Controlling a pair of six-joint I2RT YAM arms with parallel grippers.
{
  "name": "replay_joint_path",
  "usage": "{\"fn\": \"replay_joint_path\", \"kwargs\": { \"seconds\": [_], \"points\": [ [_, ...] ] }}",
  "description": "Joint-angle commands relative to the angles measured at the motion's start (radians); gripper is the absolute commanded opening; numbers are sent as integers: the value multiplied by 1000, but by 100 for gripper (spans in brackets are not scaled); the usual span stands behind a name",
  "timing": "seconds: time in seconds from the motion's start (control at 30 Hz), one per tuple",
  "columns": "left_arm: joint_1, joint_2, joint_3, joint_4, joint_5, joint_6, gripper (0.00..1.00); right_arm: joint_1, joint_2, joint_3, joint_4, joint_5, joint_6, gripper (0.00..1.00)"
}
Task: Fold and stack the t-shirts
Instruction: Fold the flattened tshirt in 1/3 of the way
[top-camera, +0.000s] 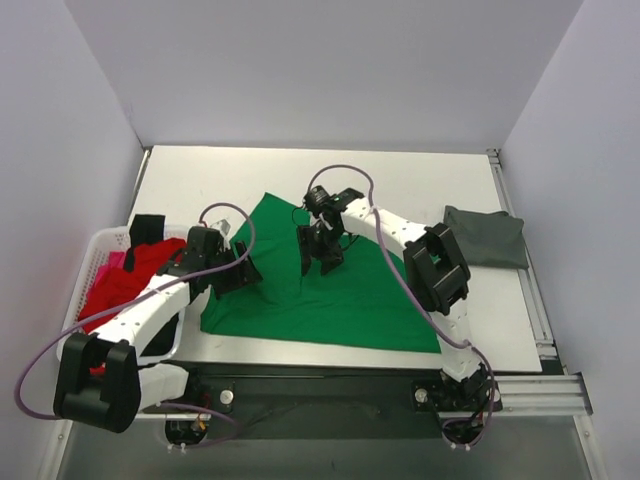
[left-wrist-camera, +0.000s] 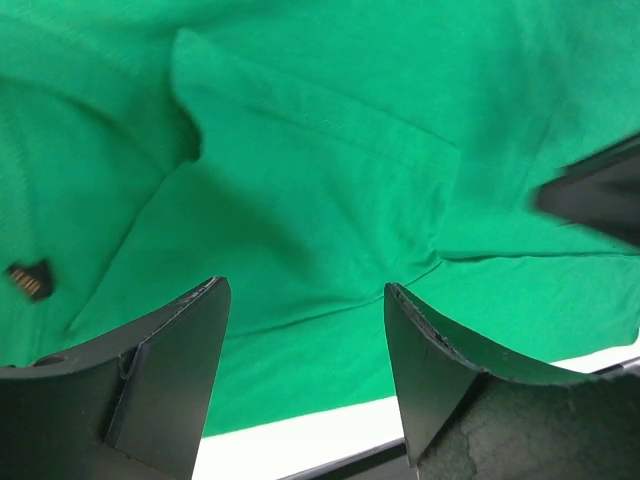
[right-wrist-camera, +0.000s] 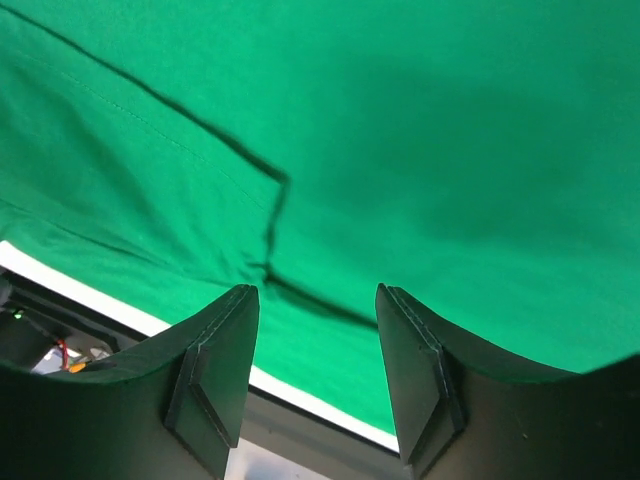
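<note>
One green t-shirt (top-camera: 340, 305) is spread at the centre of the table (top-camera: 400, 180), long axis left to right. The left gripper (top-camera: 240, 272) is poised at its left edge and the right gripper (top-camera: 321, 256) over its middle. Both are parted and empty.

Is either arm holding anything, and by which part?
Nothing is held. The left gripper and right gripper hang over the bright green cloth t-shirt, jaws open and empty.
</note>
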Motion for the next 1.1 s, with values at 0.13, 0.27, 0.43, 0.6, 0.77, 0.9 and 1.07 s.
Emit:
{"fn": "replay_joint_path", "kwargs": {
  "seconds": [0.13, 0.27, 0.43, 0.6, 0.77, 0.9, 1.07],
  "points": [
    [12, 49, -60, 196, 79, 25, 73, 60, 45, 22, 79, -32, 33, 50],
    [27, 71, -74, 211, 85, 44, 73, 60, 67, 30, 105, -29, 42, 49],
    [58, 90, -85, 204, 88, 59, 73, 65, 107, 36, 108, -44, 59, 47],
    [69, 101, -91, 205, 94, 76, 73, 74, 134, 44, 111, -43, 59, 43],
    [78, 115, -97, 201, 105, 84, 73, 80, 142, 56, 111, -32, 64, 39],
    [86, 123, -99, 193, 105, 87, 74, 86, 138, 64, 112, -24, 67, 35],
    [90, 132, -96, 187, 105, 91, 73, 89, 131, 68, 112, -9, 62, 33]
  ]
}}
